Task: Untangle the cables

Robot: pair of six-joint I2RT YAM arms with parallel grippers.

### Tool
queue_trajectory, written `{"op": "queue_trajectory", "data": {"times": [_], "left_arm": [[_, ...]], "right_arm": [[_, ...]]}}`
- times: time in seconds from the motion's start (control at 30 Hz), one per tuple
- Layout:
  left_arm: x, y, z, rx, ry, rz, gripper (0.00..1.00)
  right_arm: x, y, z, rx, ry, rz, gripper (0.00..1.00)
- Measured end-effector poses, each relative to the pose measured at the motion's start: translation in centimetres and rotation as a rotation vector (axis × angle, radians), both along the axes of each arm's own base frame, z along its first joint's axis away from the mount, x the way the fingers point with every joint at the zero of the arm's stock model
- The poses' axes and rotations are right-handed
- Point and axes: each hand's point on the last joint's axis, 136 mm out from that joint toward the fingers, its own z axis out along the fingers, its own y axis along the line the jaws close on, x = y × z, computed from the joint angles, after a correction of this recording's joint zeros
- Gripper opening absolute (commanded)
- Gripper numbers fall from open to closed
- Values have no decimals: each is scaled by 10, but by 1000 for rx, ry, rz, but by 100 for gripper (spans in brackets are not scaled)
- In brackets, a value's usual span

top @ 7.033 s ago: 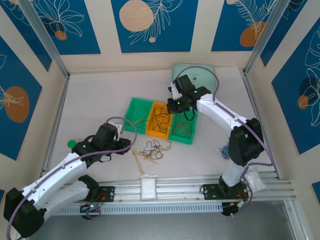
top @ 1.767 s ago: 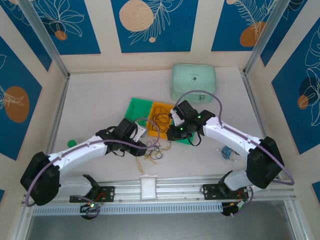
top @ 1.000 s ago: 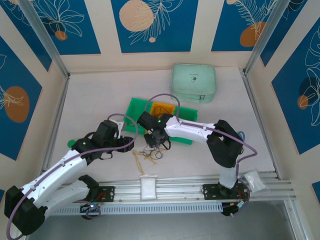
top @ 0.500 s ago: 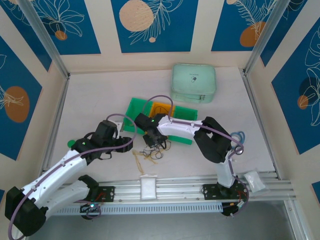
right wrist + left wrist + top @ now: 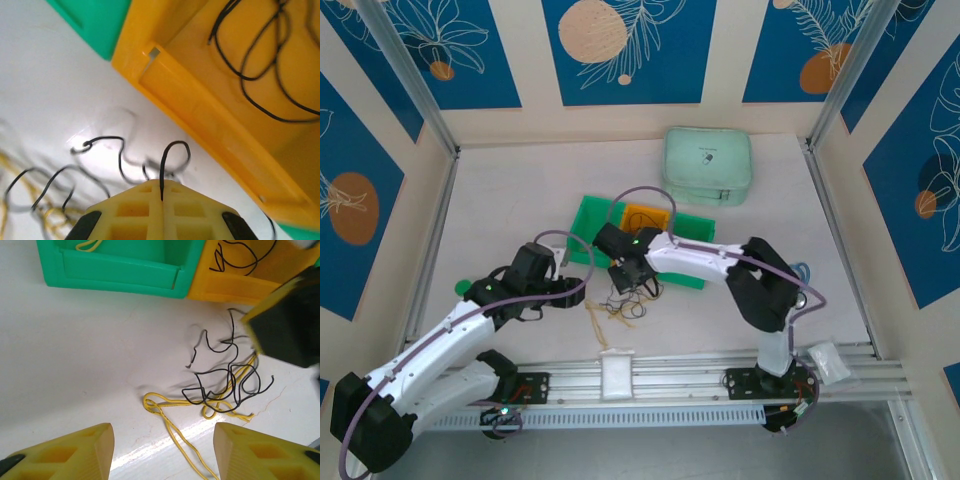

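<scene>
Cables (image 5: 625, 300) heap, long axis L-R

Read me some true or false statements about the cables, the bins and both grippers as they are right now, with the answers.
1. The right gripper is shut on a black cable. True.
2. The left gripper grips a yellow cable. False: it is open and holds nothing.
3. The yellow bin holds black loops. True.
4. The tangle lies inside a green bin. False: it lies on the table, outside the yellow bin.
</scene>
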Motion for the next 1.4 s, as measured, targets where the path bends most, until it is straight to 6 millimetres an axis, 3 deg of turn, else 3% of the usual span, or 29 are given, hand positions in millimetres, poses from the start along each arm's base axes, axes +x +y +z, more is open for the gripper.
{"op": "queue_trajectory", "data": {"times": [0.3, 0.5, 0.7, 0.9, 1.13, 1.4], "left_arm": [[0, -5, 3, -25, -6, -16, 53], [2, -10, 7, -48, -18, -27, 52], [2, -14, 10, -69, -21, -40, 52], [-5, -41, 31, -213, -118, -182, 53], [-18, -82, 55, -282, -290, -429, 46], [-30, -104, 56, -291, -354, -578, 46]], "right_arm": [[-28, -1, 142, 343, -141, 74, 0], [-49, -12, 197, 492, -187, 120, 0], [-62, -19, 239, 612, -252, 172, 0], [-70, -25, 262, 682, -280, 203, 0], [-59, -29, 258, 717, -210, 153, 0], [-51, -35, 255, 770, -122, 96, 0]]}}
